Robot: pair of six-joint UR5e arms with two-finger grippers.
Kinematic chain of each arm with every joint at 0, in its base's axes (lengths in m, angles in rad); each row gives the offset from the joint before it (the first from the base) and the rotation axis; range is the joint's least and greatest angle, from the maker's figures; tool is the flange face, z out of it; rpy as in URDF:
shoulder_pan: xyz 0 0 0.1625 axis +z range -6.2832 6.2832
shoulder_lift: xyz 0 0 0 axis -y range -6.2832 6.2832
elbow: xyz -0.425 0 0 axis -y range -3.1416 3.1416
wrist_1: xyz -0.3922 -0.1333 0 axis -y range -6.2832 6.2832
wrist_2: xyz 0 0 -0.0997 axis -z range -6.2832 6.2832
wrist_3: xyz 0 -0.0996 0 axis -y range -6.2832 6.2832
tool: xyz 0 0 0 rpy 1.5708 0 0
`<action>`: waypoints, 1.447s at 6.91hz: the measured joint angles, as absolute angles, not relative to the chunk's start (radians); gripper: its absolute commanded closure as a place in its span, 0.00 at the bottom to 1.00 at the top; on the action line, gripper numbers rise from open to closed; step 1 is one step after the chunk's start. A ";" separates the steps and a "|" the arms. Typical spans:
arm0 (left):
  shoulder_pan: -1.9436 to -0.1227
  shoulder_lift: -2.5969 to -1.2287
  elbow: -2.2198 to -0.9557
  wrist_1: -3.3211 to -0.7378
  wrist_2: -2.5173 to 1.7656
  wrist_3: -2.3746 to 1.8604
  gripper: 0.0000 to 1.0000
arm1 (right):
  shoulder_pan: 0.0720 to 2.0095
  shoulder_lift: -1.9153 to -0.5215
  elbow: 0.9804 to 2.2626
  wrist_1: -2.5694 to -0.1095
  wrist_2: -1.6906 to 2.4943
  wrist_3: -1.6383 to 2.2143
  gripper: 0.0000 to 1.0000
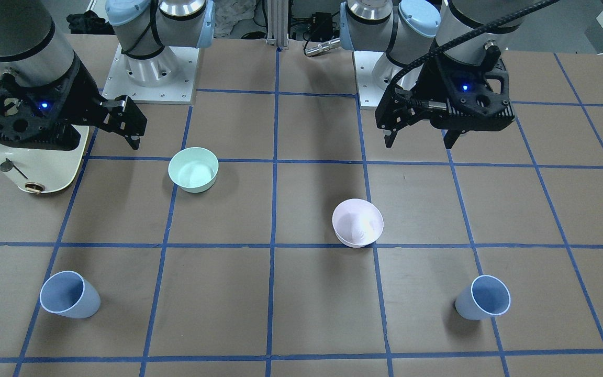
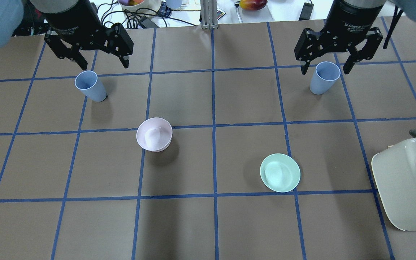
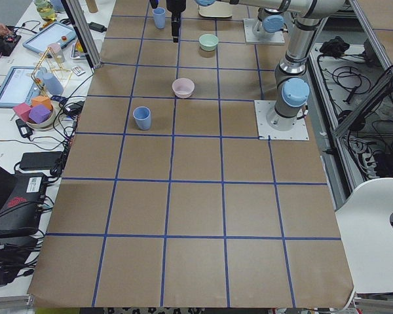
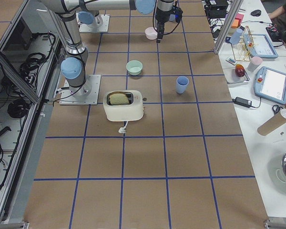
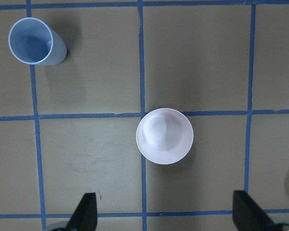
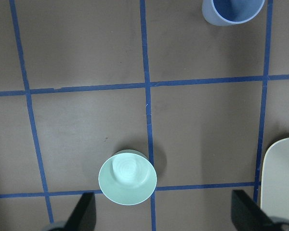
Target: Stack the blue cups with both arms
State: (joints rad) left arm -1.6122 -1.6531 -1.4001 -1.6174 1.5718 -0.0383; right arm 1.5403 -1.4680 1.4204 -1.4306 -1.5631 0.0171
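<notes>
Blue left cup [image 2: 90, 86] and right cup [image 2: 323, 78] stand ungrasped, left gripper [image 2: 105, 64] and right gripper [image 6: 166, 211] hovering spread wide: pickup looks pending, each needing to descend around its cup.

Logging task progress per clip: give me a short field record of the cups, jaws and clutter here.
left cup: upright, alone
right cup: upright, alone
stacked: no, cups far apart
left jaws: open, empty, above table
right jaws: open, empty, above table
others: pink bowl, green bowl, toaster
</notes>
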 measured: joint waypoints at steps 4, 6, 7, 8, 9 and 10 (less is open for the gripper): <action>-1.608 -1.652 -1.398 -1.602 1.571 -0.037 0.00 | 1.540 -1.469 1.420 -1.430 -1.567 0.020 0.00; -1.592 -1.688 -1.402 -1.541 1.571 -0.037 0.00 | 1.544 -1.469 1.420 -1.432 -1.570 0.023 0.00; -1.565 -1.742 -1.409 -1.482 1.572 -0.036 0.00 | 1.545 -1.470 1.414 -1.435 -1.570 0.025 0.00; -1.533 -1.819 -1.410 -1.416 1.575 -0.024 0.00 | 1.546 -1.471 1.407 -1.440 -1.566 0.026 0.00; -1.502 -1.896 -1.411 -1.360 1.580 0.009 0.00 | 1.544 -1.475 1.406 -1.442 -1.564 0.026 0.00; -1.468 -1.955 -1.413 -1.322 1.583 0.061 0.00 | 1.543 -1.481 1.407 -1.438 -1.564 0.025 0.00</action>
